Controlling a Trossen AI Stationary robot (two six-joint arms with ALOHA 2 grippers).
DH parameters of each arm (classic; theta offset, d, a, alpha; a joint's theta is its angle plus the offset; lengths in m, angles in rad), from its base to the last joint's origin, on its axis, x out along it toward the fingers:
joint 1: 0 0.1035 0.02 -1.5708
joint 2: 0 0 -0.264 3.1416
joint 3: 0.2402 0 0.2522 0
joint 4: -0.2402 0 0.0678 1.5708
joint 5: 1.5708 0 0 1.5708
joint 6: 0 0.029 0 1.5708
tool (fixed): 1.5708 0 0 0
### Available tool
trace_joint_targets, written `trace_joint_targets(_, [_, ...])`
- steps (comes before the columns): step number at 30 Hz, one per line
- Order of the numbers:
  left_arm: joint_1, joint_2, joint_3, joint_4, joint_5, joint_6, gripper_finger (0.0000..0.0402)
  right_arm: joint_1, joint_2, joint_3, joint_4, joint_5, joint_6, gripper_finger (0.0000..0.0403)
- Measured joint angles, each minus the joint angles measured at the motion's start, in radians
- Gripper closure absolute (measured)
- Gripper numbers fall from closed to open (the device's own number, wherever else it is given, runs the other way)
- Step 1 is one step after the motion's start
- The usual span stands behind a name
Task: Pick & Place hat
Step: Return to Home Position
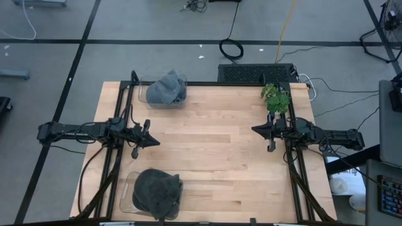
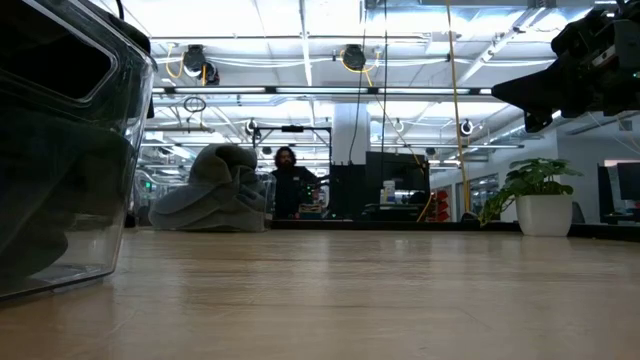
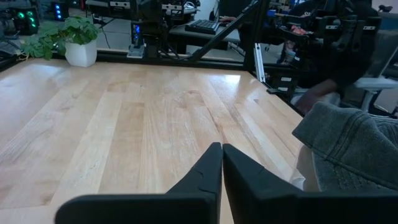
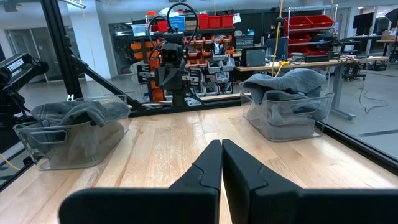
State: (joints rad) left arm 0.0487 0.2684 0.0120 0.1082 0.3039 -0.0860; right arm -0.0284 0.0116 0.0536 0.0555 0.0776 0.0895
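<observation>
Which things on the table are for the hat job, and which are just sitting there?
For the job:
- dark caps in the bottom clear bin
- grey cap in the top clear bin
- left hand and right hand, both shut and empty, above bare table

Just sitting there:
- potted plant at the table's corner
- person beyond the table

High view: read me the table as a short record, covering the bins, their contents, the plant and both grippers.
top bin: holds a grey cap
bottom bin: filled with dark caps
plant: at the table's top right edge
left gripper: shut, empty, over the table's left side
right gripper: shut, empty, over the table's right side
</observation>
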Motion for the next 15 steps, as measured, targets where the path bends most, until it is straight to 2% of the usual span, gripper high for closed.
trace_joint_targets(15, [0.000,0.000,0.000,0.000,0.000,0.000,0.0376,0.000,0.000,0.000,0.000,0.000,0.000,0.0399])
